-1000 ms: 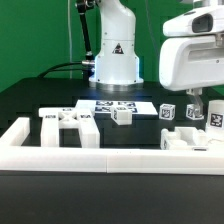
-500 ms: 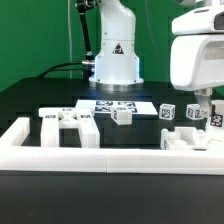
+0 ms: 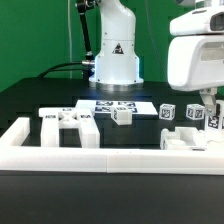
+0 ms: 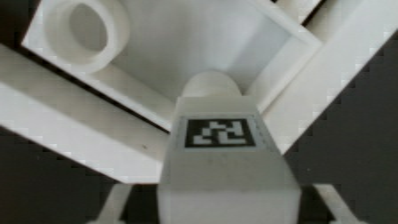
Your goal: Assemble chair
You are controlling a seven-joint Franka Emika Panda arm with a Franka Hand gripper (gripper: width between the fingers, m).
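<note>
The chair lies in loose white tagged parts on the black table. In the wrist view a tall white chair part (image 4: 222, 150) with a square tag stands between the fingers of my gripper (image 4: 222, 205). The jaws are closed on it, gripping it. Behind it lie a white panel (image 4: 267, 60) and a piece with a round hole (image 4: 80, 35). In the exterior view my gripper (image 3: 207, 104) hangs low over the tagged parts (image 3: 212, 119) at the right.
Other chair parts: a cluster (image 3: 66, 122) at the exterior view's left, a small block (image 3: 121, 116) in the middle, a cube (image 3: 168, 112) and a low piece (image 3: 184, 140). The marker board (image 3: 120, 105) lies behind. A long white border rail (image 3: 110, 156) runs along the front.
The gripper has turned a little over the right-hand parts. The part in the jaws has turned a little; the other parts have not moved.
</note>
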